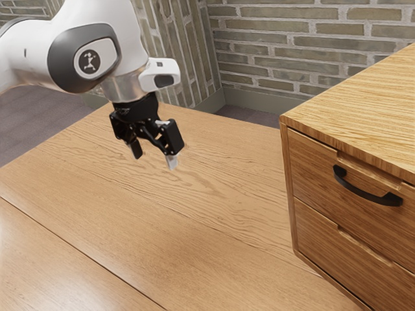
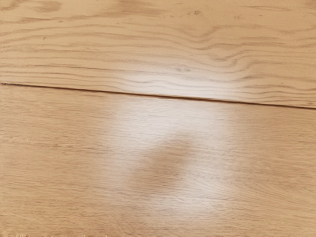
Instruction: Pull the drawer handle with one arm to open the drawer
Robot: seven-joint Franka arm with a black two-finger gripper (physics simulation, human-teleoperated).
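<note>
**A:** So where are we on this drawer?

**B:** Barely started tbh. Our gripper (image 1: 154,155) hangs over the wooden table (image 1: 194,220), fingers spread, nothing in them. The black drawer handle (image 1: 367,188) sits well off from it, toward the exterior view's right.

**A:** And the top drawer (image 1: 318,162)?

**B:** Looks shut. We've got the whole reach, grab and pull left.

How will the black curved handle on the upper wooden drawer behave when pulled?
The black curved handle looks rigid, anchored at both ends: probably no flex. Its smooth bar may be slippery. The upper wooden drawer likely slides straight.
</note>
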